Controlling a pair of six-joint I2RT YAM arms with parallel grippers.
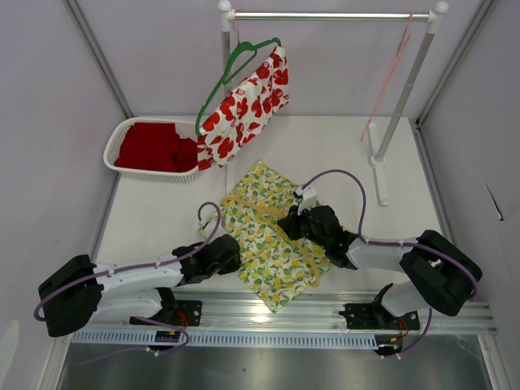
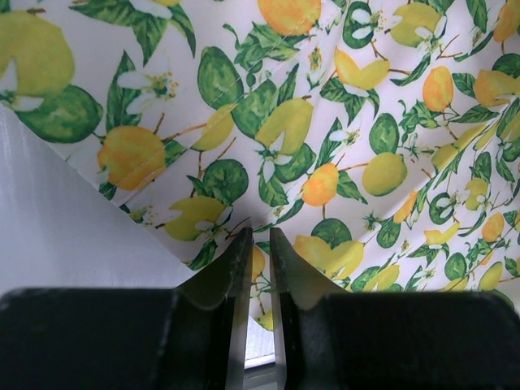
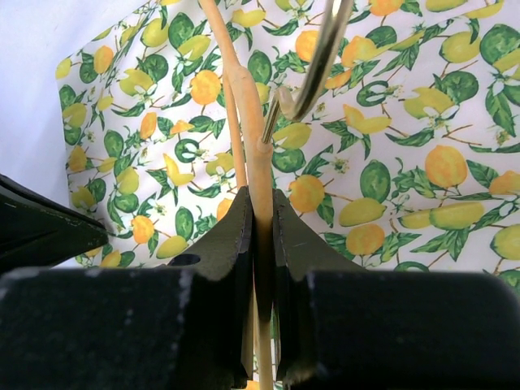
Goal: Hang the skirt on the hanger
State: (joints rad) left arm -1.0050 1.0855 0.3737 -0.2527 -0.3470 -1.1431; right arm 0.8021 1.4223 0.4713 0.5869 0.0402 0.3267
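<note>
The lemon-print skirt (image 1: 268, 244) lies flat on the white table, between both arms. A tan hanger (image 1: 253, 206) with a metal hook (image 3: 321, 57) lies on top of it. My right gripper (image 1: 286, 223) is over the skirt's middle and is shut on the hanger's thin bar (image 3: 258, 138); its midpoint shows in the right wrist view (image 3: 262, 195). My left gripper (image 1: 236, 253) is at the skirt's left edge (image 2: 162, 244). Its jaws (image 2: 260, 236) are nearly together with the skirt's edge between them.
A clothes rack (image 1: 333, 15) stands at the back, its base (image 1: 378, 166) on the right. A green hanger with a red floral garment (image 1: 244, 106) hangs at its left end, a pink hanger (image 1: 390, 73) at its right. A white basket (image 1: 122, 134) of red cloth stands back left.
</note>
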